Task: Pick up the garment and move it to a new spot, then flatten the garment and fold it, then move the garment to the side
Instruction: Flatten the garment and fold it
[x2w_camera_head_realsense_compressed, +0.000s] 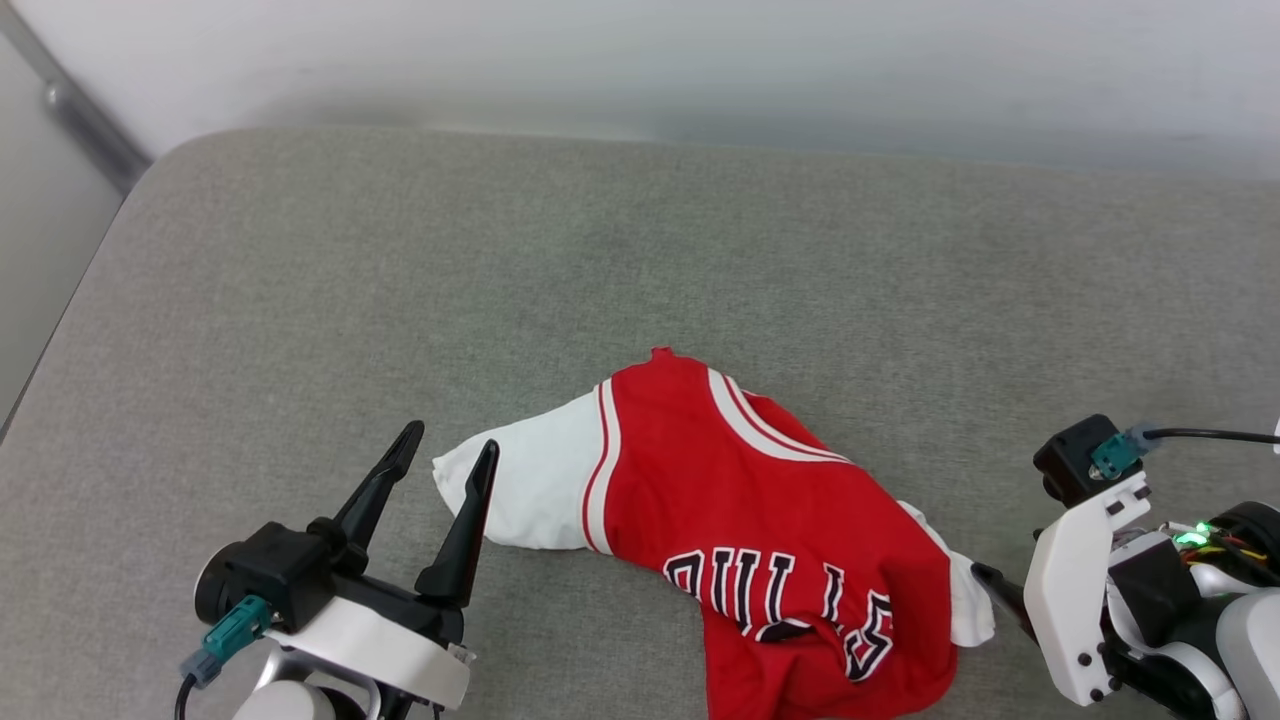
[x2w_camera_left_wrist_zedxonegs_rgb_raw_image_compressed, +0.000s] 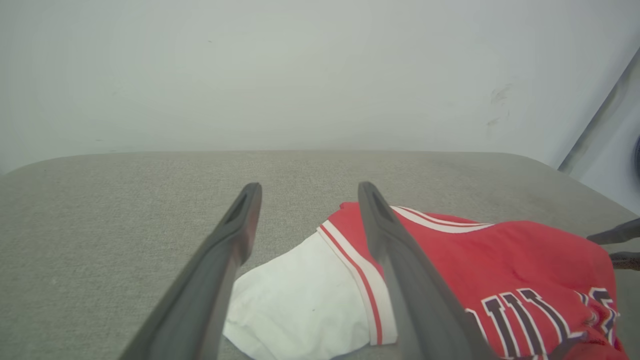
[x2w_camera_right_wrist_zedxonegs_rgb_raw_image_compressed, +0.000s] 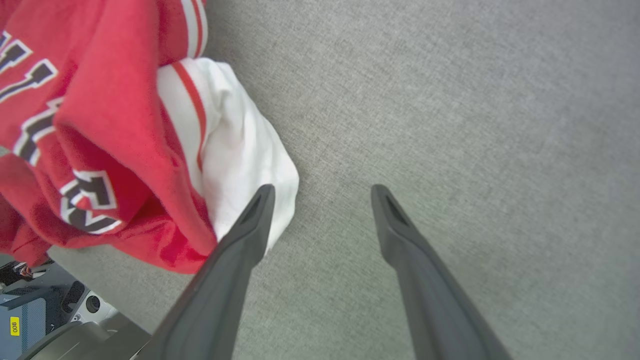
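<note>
We are holding our left gripper (x2w_camera_head_realsense_compressed: 450, 440) wide open and empty by a white sleeve (x2w_camera_head_realsense_compressed: 530, 490), likely lining up to pinch it for flattening. Our right gripper (x2w_camera_right_wrist_zedxonegs_rgb_raw_image_compressed: 324, 190) is also standing open and empty, one finger beside the other sleeve (x2w_camera_right_wrist_zedxonegs_rgb_raw_image_compressed: 240, 150); the right wrist view is making that plain, while the head view is hiding most of it. The garment (x2w_camera_head_realsense_compressed: 760, 500) is lying crumpled between both grippers, near the front of the grey pad (x2w_camera_head_realsense_compressed: 640, 250)

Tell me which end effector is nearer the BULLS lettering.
Right. The right end effector is at the sleeve beside the lettering; the left end effector is at the opposite sleeve, farther off.
</note>
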